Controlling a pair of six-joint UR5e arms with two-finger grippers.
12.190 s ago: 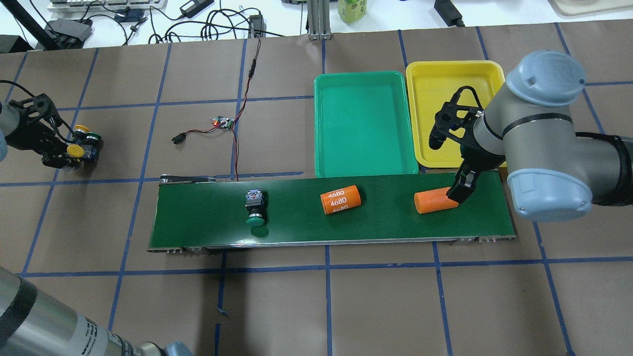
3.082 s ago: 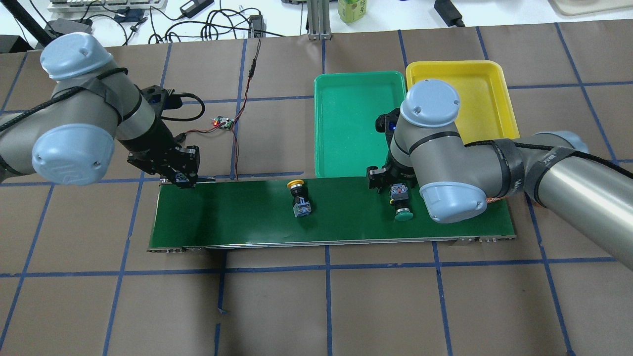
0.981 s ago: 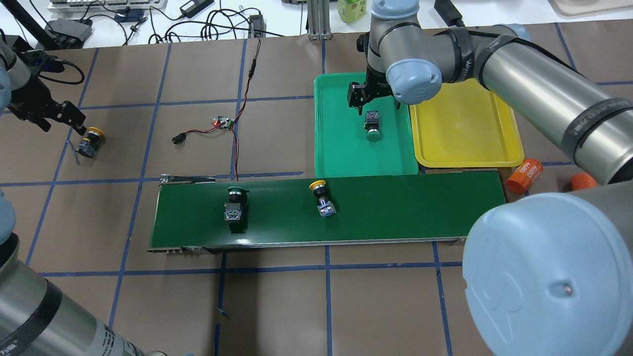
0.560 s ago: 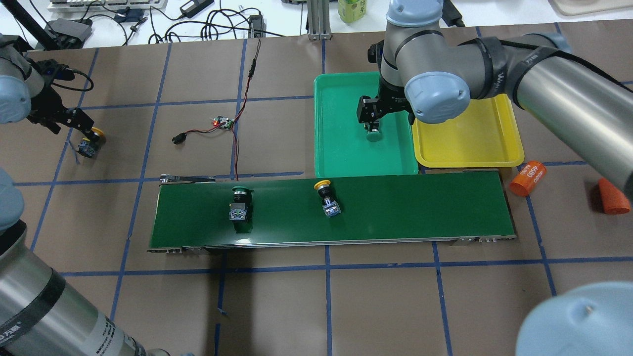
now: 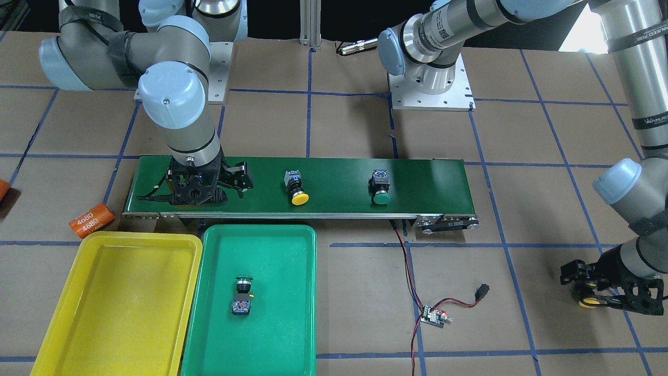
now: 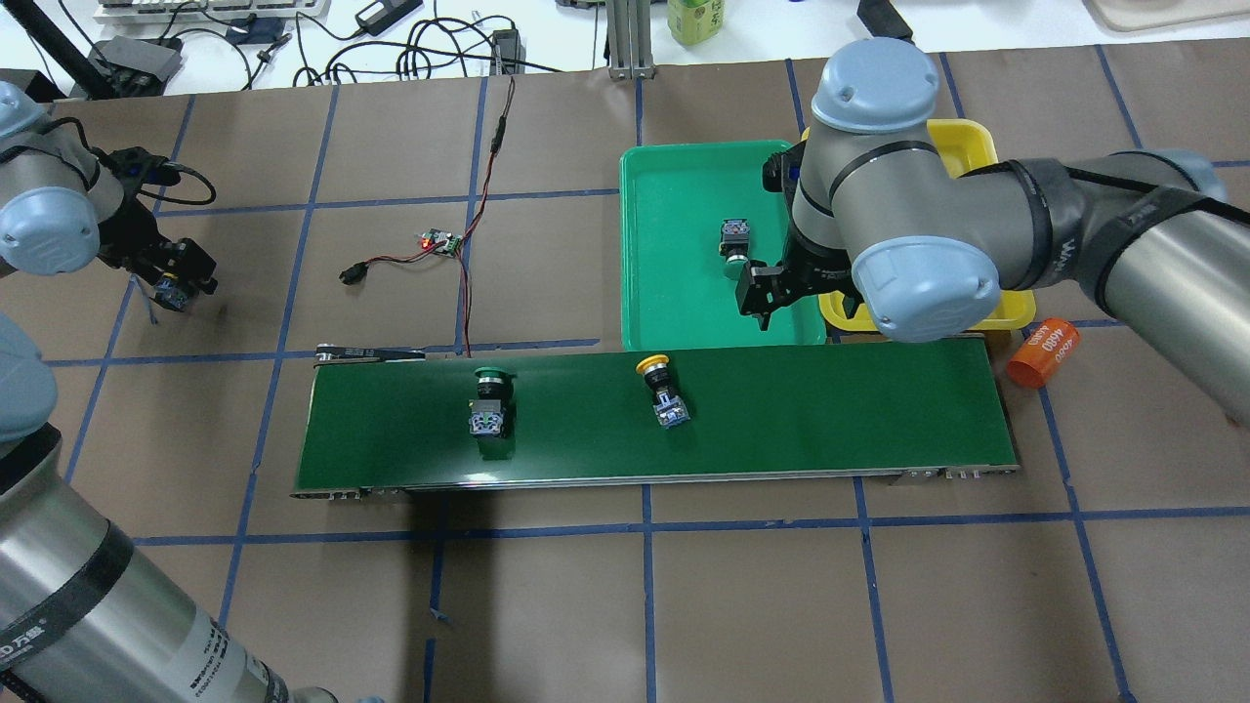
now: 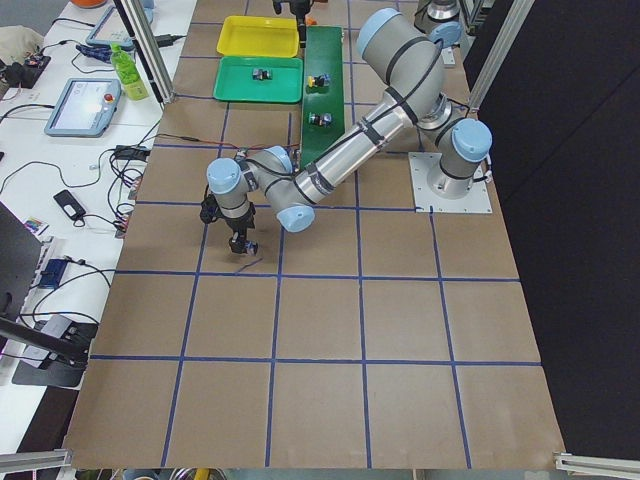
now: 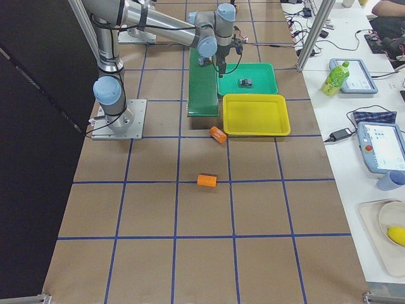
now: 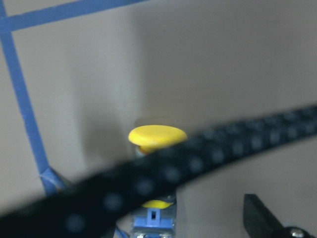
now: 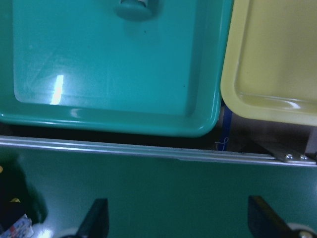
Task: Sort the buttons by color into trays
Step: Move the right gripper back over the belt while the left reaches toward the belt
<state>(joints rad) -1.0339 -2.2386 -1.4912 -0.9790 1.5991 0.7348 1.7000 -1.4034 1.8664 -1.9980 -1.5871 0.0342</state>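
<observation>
One green button (image 6: 734, 242) lies in the green tray (image 6: 674, 312), beside the yellow tray (image 5: 115, 292), which holds nothing. A second green button (image 6: 488, 400) and a yellow button (image 6: 662, 388) lie on the dark green belt. The other yellow button (image 9: 157, 136) stands on the table at far left. My left gripper (image 6: 168, 276) is open and low over it, one finger (image 9: 262, 218) to its side. My right gripper (image 6: 771, 298) is open and empty over the belt's edge by the green tray's near corner, with both fingers (image 10: 96, 218) wide apart.
The conveyor belt (image 6: 830, 410) runs across the middle. An orange cylinder marked 4680 (image 6: 1043, 351) lies past the belt's right end, another (image 8: 207, 180) farther off on the table. A small wired circuit board (image 6: 441, 240) lies behind the belt. A blurred cable (image 9: 237, 148) crosses the left wrist view.
My right gripper left the green button in the green tray and moved back toward the belt. My left gripper moved over the far-left yellow button. The belt's buttons drifted right.
</observation>
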